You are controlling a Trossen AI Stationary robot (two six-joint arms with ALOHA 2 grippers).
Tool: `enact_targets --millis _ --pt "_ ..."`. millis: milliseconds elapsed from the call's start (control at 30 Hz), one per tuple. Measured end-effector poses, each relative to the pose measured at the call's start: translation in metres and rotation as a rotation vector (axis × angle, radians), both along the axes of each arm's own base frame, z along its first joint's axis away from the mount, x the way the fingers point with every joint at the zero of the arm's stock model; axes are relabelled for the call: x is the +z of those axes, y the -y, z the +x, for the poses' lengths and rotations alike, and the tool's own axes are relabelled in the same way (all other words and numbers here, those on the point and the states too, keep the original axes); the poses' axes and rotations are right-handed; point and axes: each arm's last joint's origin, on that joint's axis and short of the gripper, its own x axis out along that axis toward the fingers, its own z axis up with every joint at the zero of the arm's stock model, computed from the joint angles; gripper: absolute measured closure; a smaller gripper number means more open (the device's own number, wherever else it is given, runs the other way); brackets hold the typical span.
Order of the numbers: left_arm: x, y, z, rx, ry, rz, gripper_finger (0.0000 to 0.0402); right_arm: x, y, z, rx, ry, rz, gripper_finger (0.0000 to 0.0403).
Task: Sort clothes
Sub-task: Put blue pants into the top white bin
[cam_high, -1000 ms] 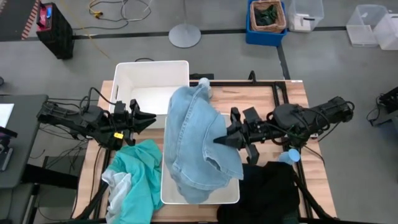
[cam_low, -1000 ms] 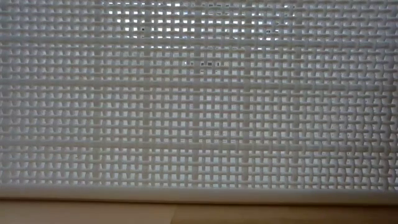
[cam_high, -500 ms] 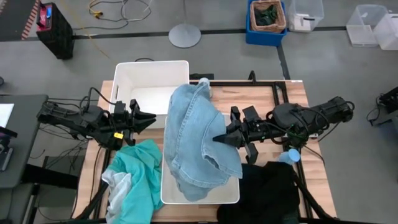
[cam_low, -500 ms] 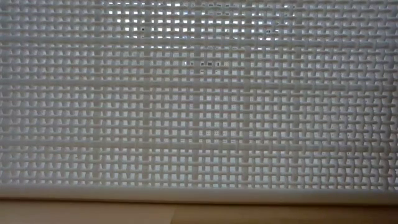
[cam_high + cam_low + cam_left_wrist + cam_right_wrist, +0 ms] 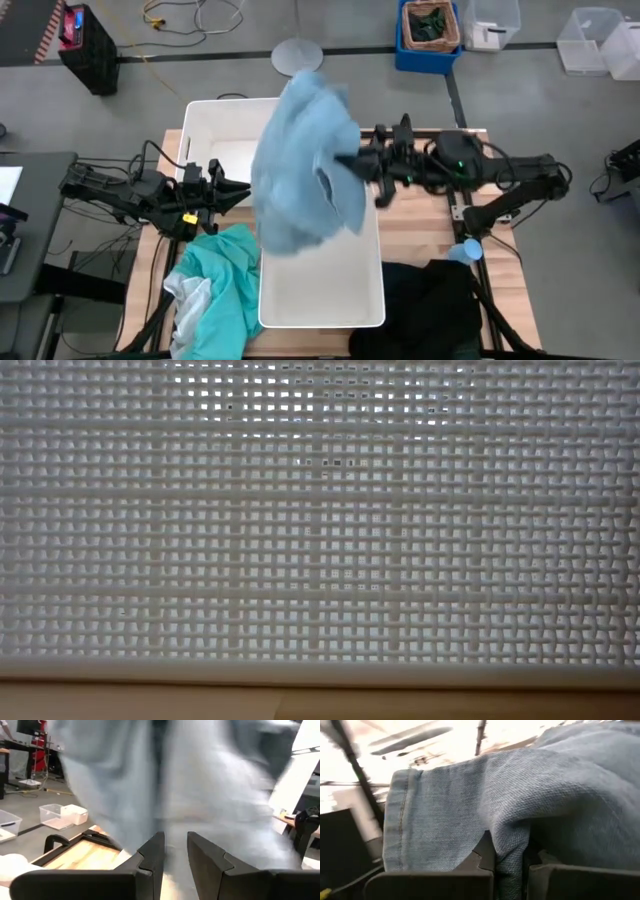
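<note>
A dusty light-blue denim garment (image 5: 300, 170) hangs in the air over the place where the two white bins meet. My right gripper (image 5: 352, 163) is shut on it at its right side. My left gripper (image 5: 243, 187) is open and empty at the table's left, pointing at the garment, which fills the left wrist view (image 5: 200, 780). A teal garment with a pale part (image 5: 215, 295) lies bunched at the near left. A black garment (image 5: 430, 310) lies at the near right. My right gripper pinches a bunched fold of the light-blue garment (image 5: 512, 852) between its two fingers; how many layers, I cannot tell. The fingers come level from the table's right side. The garment hangs below and to the left of them, a hemmed edge (image 5: 400, 815) beside the hold.
A white bin (image 5: 225, 125) stands at the far left and another (image 5: 335, 290) at the near middle; its lattice wall (image 5: 320, 540) blocks the low view. A small light-blue bottle (image 5: 466, 250) stands near the right edge. Boxes and a lamp base stand on the floor beyond.
My right gripper has gone up and toward the table's far edge, still shut on the light-blue garment. The garment, which hung over the near bin, now swings toward the far bin.
</note>
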Motion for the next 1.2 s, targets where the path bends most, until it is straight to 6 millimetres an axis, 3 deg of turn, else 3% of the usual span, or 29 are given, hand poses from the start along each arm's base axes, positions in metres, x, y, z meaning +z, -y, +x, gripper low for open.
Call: enact_targets --millis 300,400,633,867,1200 --pt "0.011 0.003 -0.003 -0.101 0.117 0.002 0.0321 0.002 0.059 0.002 -0.193 0.061 0.048 0.0367" --pt "0.013 0.005 -0.004 -0.11 0.134 0.036 0.0321 -0.002 0.073 0.015 -0.222 0.102 0.061 0.0367" --pt "0.018 0.006 -0.006 -0.128 0.191 0.057 0.0321 -0.017 0.098 0.064 -0.202 0.103 0.111 0.0367" --pt "0.035 0.005 -0.017 -0.145 0.385 0.151 0.0321 -0.019 0.116 0.119 -0.093 0.114 0.114 0.0366" --pt "0.045 -0.001 -0.035 -0.113 0.496 0.186 0.0321 -0.035 0.143 0.176 -0.062 0.082 0.138 0.0365"
